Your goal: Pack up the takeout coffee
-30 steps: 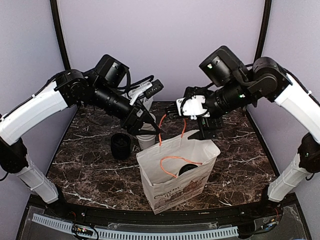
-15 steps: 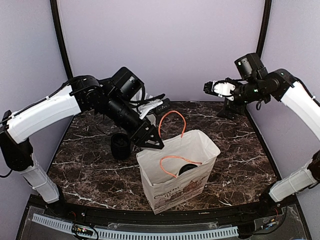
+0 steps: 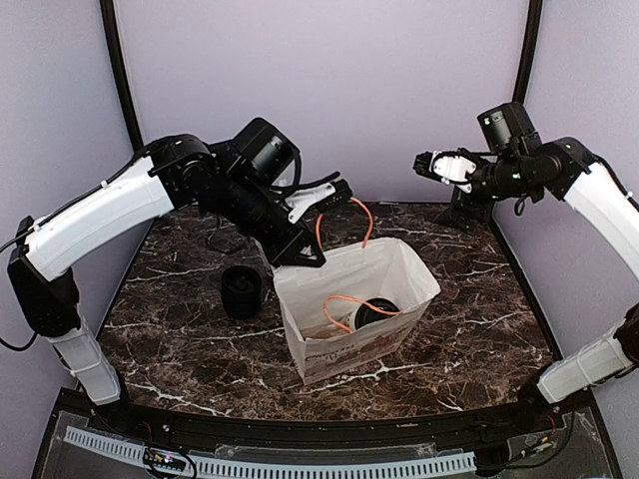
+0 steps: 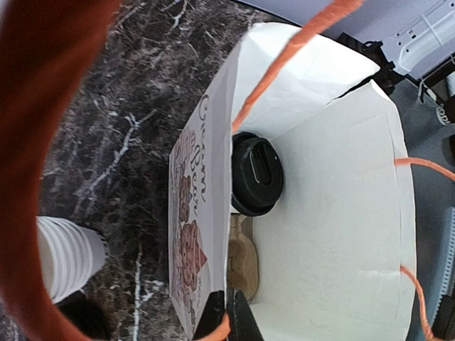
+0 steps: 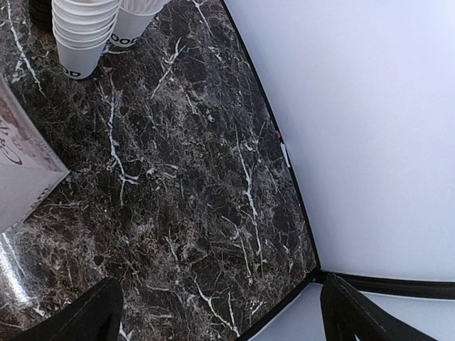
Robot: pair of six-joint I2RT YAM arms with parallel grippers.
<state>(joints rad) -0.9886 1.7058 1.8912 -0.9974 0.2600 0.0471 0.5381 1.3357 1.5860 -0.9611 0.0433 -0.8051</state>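
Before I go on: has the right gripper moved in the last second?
Yes. The right gripper has left its spot over the bag and drawn back, up and to the right, toward the table's far right corner.

Looks straight down into the open paper bag (image 4: 334, 234) on the dark marble counter (image 4: 106, 128). Shows the takeout coffee (image 4: 257, 172) inside, black lid up, against the printed wall, beside a tan piece (image 4: 242, 256), possibly cardboard. Catches a blurred orange handle (image 4: 21, 85) up close, stacked white cups (image 4: 67, 259) outside the bag, and dark left end effector (image 4: 226, 323) tips pinching the rim.
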